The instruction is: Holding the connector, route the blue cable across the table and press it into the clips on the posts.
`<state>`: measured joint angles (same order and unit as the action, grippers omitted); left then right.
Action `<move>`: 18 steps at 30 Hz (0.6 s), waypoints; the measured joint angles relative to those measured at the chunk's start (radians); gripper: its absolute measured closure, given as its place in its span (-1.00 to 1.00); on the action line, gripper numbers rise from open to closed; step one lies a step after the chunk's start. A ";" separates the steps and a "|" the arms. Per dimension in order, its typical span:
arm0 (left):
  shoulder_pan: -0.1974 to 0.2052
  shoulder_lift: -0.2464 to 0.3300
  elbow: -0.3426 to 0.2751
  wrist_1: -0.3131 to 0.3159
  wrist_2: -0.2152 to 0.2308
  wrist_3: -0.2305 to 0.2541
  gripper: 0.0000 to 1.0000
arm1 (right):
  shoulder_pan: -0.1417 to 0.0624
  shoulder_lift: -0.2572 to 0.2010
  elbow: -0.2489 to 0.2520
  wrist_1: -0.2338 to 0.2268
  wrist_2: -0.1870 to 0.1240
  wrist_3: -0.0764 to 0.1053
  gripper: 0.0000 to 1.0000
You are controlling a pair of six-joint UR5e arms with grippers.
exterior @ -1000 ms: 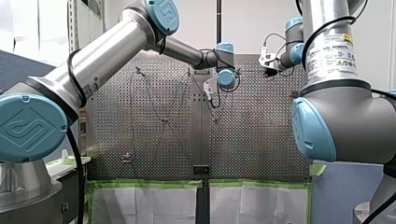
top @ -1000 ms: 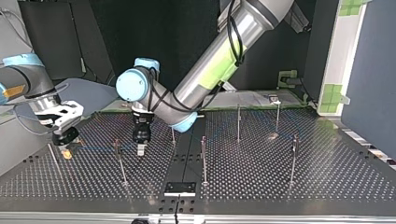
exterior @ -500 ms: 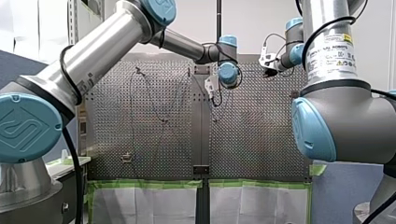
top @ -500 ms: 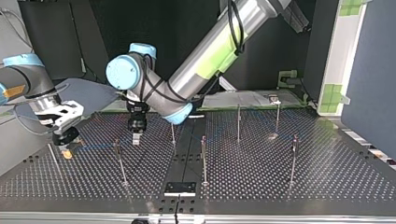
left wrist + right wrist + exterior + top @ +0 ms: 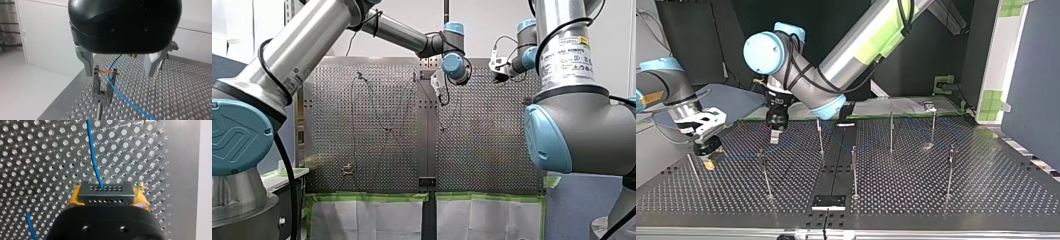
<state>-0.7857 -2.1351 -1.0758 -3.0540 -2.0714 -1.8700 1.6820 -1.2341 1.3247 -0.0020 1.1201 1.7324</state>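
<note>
In the right wrist view the yellow pads [image 5: 141, 195] are shut on a dark connector [image 5: 105, 193], and the blue cable [image 5: 93, 157] leaves it across the perforated plate. At the top view's left my right gripper [image 5: 707, 156] holds it low over the table. My left gripper [image 5: 774, 136] hangs over the plate beside a post [image 5: 820, 137]. In the left wrist view its metal fingers [image 5: 85, 62] stand wide apart around my left gripper [image 5: 120, 73], with nothing held. Ahead of them a forked clip [image 5: 103, 85] with an orange band tops a post, and the blue cable [image 5: 125, 98] runs past its prong.
Several thin posts stand on the table [image 5: 936, 200], among them post [image 5: 853, 170], post [image 5: 891, 130] and post [image 5: 950, 170]. A black bracket [image 5: 828, 201] sits near the table's near edge. Green-taped panels [image 5: 993, 100] border the top view's right.
My left arm has swung toward the top view's left and farther back, carrying its open gripper away from the nearer post. My right gripper has stayed put with the connector.
</note>
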 joint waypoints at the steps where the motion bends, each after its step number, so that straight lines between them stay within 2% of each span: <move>1: 0.001 0.008 -0.008 -0.004 -0.007 0.001 -1.00 | 0.001 0.000 0.000 0.000 0.000 0.000 1.00; 12: 0.004 0.106 -0.105 -0.041 -0.071 0.060 -1.00 | 0.006 0.000 0.000 0.000 0.000 0.003 1.00; 15: 0.009 0.132 -0.132 -0.030 -0.095 0.069 -1.00 | 0.007 0.000 0.000 0.001 0.000 0.003 1.00; 18: 0.012 0.159 -0.160 -0.006 -0.096 0.069 -1.00 | 0.007 0.000 0.000 0.000 0.000 0.003 1.00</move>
<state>-0.7741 -1.9757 -1.2353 -3.0598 -2.1670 -1.8010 1.6893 -1.2338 1.3247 -0.0015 1.1199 1.7352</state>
